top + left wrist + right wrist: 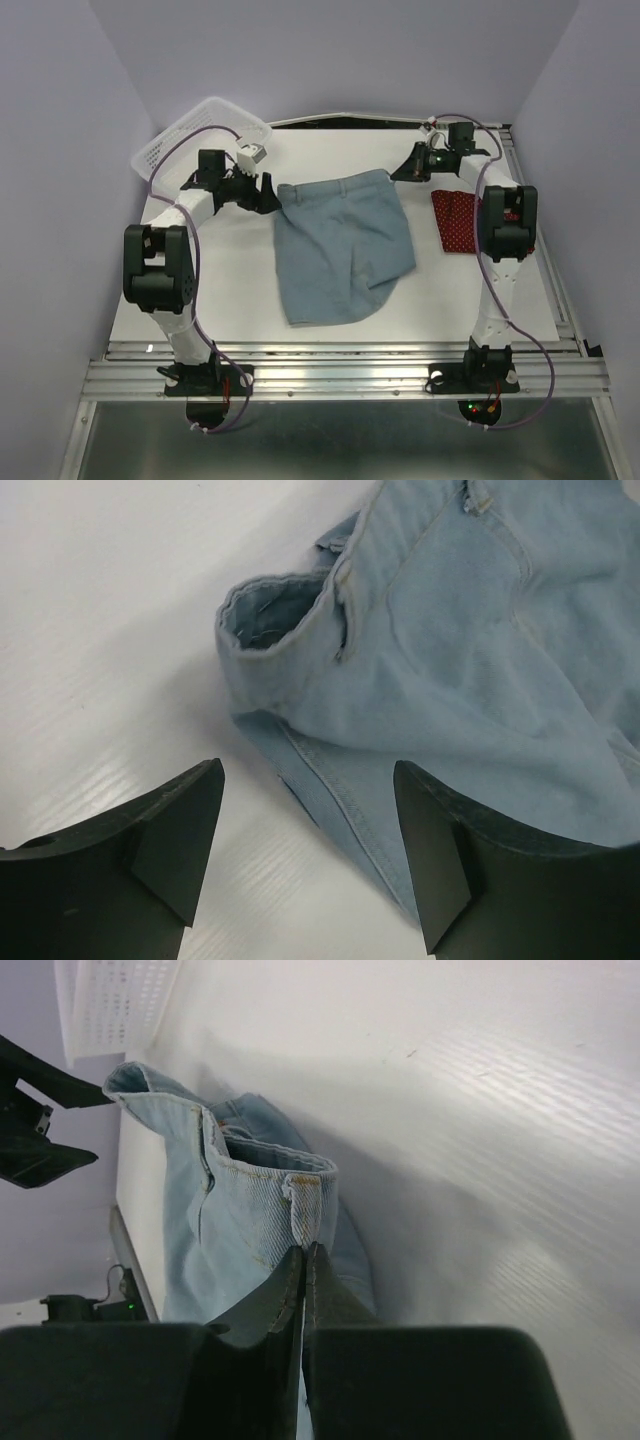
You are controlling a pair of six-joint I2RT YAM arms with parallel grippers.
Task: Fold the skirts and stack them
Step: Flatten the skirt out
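Note:
The light blue denim skirt [340,245] lies spread on the middle of the white table, waistband at the far side. My left gripper [268,195] hovers open beside the skirt's far left waist corner. In the left wrist view its fingers straddle a seam edge [340,800] of the denim skirt [470,660] with nothing held between them [308,770]. My right gripper [398,172] is at the far right waist corner. In the right wrist view it [305,1250] is shut on the raised waistband of the denim skirt [240,1220]. The dark red dotted skirt [455,222] lies folded at the right, partly behind the right arm.
A white mesh basket [205,135] stands at the far left corner, behind the left arm, and shows as the basket [115,1000] in the right wrist view too. Grey walls close in both sides. A metal rail [350,365] runs along the near table edge.

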